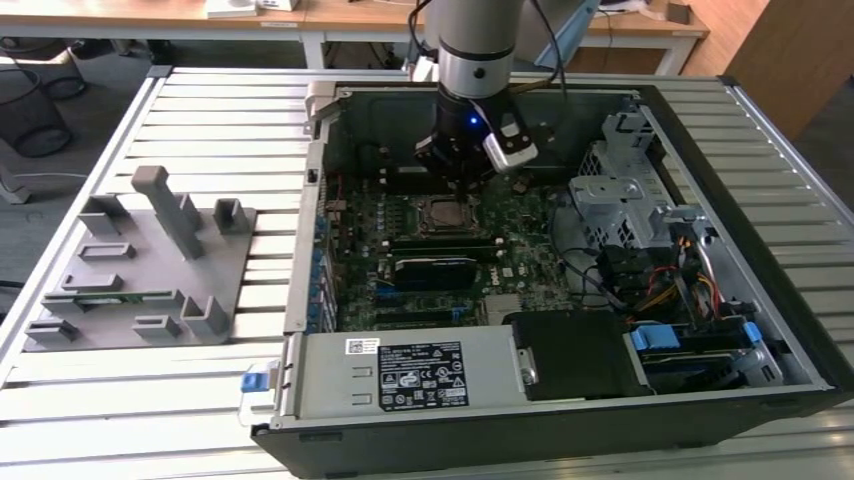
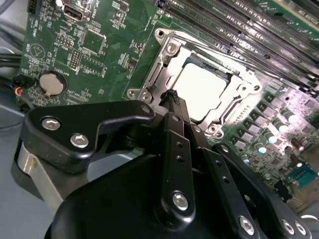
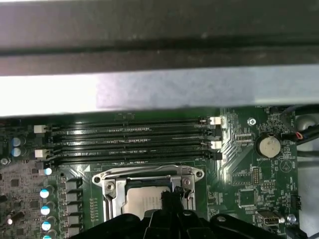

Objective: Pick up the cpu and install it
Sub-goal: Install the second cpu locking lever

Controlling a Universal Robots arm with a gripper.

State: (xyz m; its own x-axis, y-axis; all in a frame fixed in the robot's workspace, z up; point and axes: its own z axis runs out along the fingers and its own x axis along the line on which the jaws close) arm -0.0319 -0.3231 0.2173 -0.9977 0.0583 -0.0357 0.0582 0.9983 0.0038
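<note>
While the arm (image 1: 474,40) reaches down into the open case (image 1: 561,400), its gripper (image 1: 461,172) hangs just above the socket (image 1: 447,213) near the middle of the green board (image 1: 534,230). From the second wrist view the fingers (image 2: 173,107) look pressed together into one thin black tip, with nothing between them. That tip sits right at the socket's edge; whether it touches the metal frame I cannot tell.

The cpu (image 2: 203,88) lies flat inside the socket, its pale shiny top showing through the frame's square window. In the first wrist view the same chip (image 3: 147,201) shows behind the tip (image 3: 169,199), partly covered by it. Four long black memory slots (image 3: 129,139) run beside the socket, and a round coin cell (image 3: 267,146) sits on the board farther off.

On the slatted table (image 1: 200,110), at the exterior view's left of the case, stands a grey fixture (image 1: 147,265) with upright posts, well apart from the arm. A grey power supply (image 1: 400,370) fills the case's near wall.
</note>
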